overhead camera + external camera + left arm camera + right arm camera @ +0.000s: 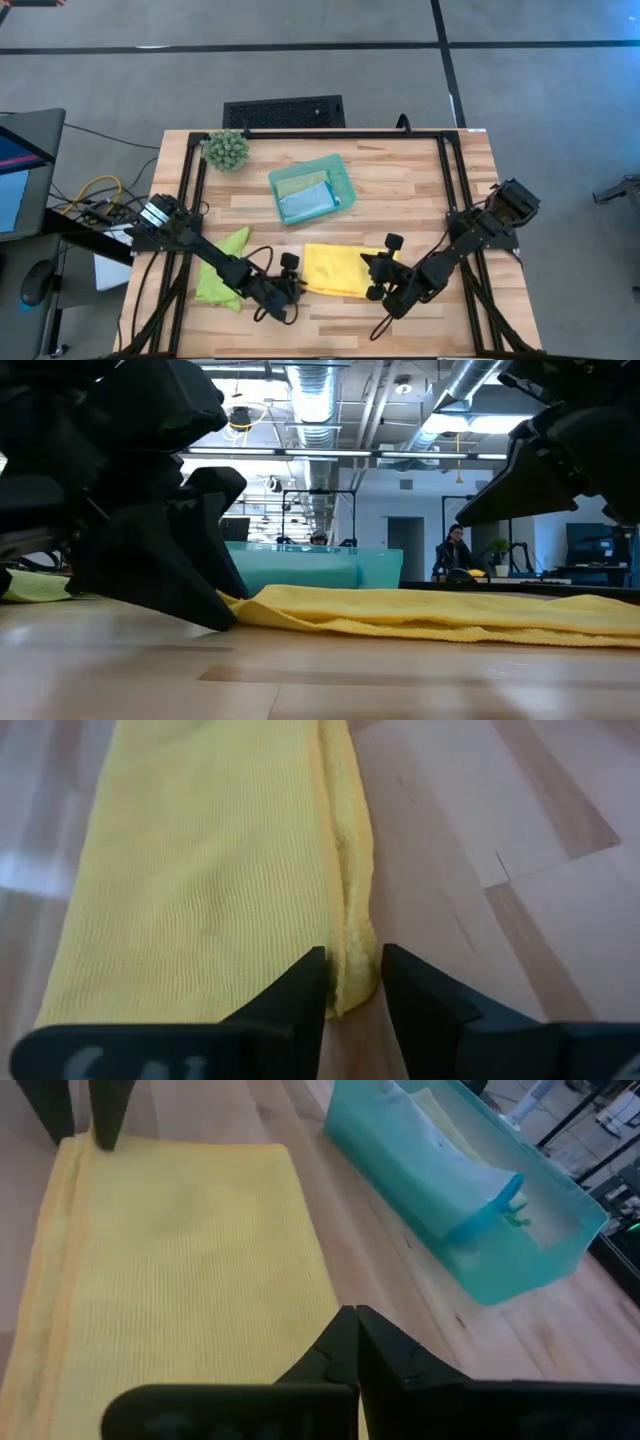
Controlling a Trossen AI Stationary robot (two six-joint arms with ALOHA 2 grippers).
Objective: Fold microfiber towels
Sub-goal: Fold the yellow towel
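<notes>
On the far half of the table you have the teal plastic tray [343,181], set at a slant. It holds two towels: the pale sage green towel [297,182] toward the far end and the light blue towel [305,203] beside it, both lying flat inside the walls.

The yellow towel [335,270] lies folded on the wood near the front edge, between the two arms. The lime green towel [223,270] lies to its left, partly under the left arm, near the yellow towel but not touching it. The spiky green plant ball [227,150] sits at the far left corner.

Only the high view gives you the lime green towel's place and the tray contents together. The low view adds that the yellow towel [430,611] lies in low doubled layers with the tray wall [310,570] behind it, and a person [453,550] sits in the room beyond. The right wrist view shows the tray [520,1250] from its side, its contents blurred.

Left gripper [352,982]: fingers part-way apart, straddling the doubled edge of the yellow towel [200,870]; you cannot tell whether they pinch it.

Right gripper [357,1342]: fingers together, tips raised over the yellow towel's [180,1270] right end; no cloth is caught.
</notes>
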